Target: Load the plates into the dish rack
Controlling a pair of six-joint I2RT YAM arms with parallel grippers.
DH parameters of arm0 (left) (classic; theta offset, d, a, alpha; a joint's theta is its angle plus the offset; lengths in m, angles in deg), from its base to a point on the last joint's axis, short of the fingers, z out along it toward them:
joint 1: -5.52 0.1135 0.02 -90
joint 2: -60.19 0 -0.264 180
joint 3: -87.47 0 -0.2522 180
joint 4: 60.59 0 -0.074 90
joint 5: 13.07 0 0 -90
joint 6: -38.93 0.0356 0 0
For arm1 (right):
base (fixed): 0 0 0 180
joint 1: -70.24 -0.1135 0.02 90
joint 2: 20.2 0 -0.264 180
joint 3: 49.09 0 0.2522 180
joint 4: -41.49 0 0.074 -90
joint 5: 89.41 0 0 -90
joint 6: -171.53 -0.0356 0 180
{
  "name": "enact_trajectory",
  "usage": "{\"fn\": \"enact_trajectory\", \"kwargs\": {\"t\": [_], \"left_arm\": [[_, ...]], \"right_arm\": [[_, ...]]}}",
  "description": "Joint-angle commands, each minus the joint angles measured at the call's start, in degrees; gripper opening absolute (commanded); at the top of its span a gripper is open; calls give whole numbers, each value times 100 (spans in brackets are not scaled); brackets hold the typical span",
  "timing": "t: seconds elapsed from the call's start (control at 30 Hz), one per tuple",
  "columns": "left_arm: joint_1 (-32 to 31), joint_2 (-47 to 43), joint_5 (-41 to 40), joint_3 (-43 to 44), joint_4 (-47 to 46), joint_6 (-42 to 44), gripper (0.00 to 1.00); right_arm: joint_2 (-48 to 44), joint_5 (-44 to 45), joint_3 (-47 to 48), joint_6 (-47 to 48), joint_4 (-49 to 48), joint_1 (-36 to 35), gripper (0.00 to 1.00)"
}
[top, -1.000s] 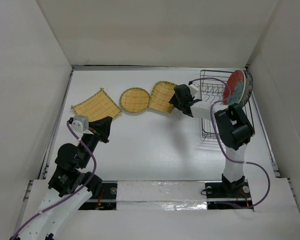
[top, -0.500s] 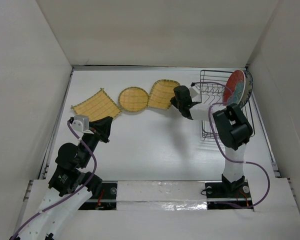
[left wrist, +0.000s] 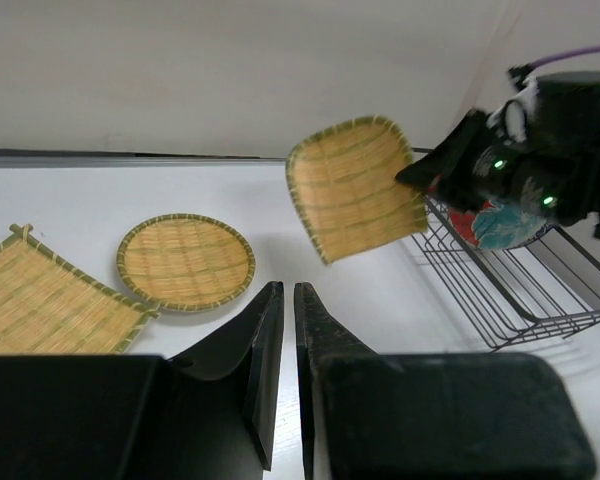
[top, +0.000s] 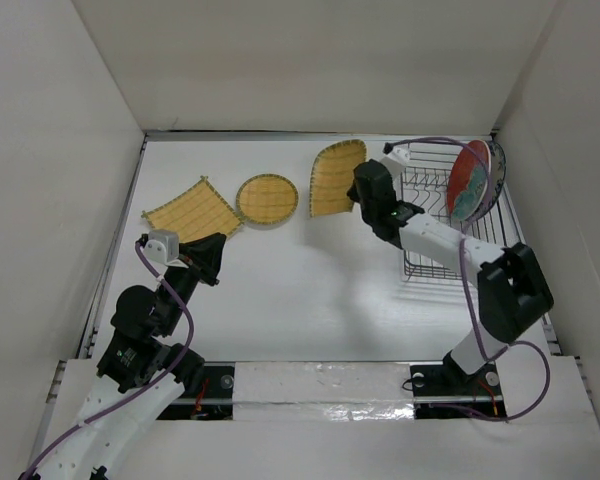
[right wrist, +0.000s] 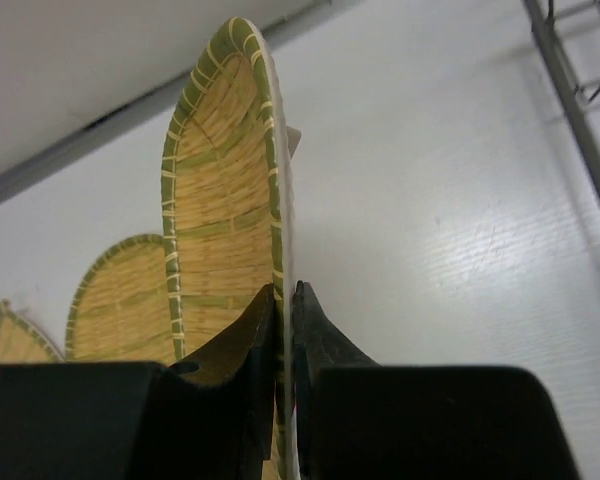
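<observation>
My right gripper [top: 358, 196] is shut on the rim of the rounded-square bamboo plate [top: 337, 178] and holds it tilted up off the table, left of the dish rack [top: 432, 215]. In the right wrist view the plate [right wrist: 225, 215] stands edge-on between the fingers. The red-and-teal plate [top: 469, 180] stands upright in the rack with the blue-and-white plate [top: 497, 170] behind it. The round bamboo plate [top: 268, 199] and the square bamboo plate [top: 192, 212] lie flat on the table. My left gripper [top: 212, 256] is shut and empty, near the square plate.
White walls enclose the table on three sides. The left wrist view shows the held plate [left wrist: 355, 186], the round plate [left wrist: 185, 262], the square plate [left wrist: 40, 305] and the rack [left wrist: 520, 290].
My right gripper has lifted the rounded-square bamboo plate off the table and tipped it upright, moving it up and toward the back. The right arm has stretched out. The left arm has not moved.
</observation>
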Motion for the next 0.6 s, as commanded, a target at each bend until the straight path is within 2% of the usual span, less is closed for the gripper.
{"fn": "enact_trajectory", "kwargs": {"t": [0.0,0.17,0.27,0.47,0.57], "left_arm": [[-29,3,77,163,-254,17,8],[-29,-59,77,163,-254,8,8],[-29,-76,86,163,-262,8,8],[-29,-85,86,163,-254,8,8],[-29,-76,104,163,-254,9,8]], "right_arm": [[-951,301,205,943,-518,326,0],[-1891,99,661,2164,351,986,0],[-1990,318,1048,2780,1201,1329,0],[-1595,556,2032,3686,2310,1926,0],[-1244,574,2569,3968,2697,2007,0]]}}
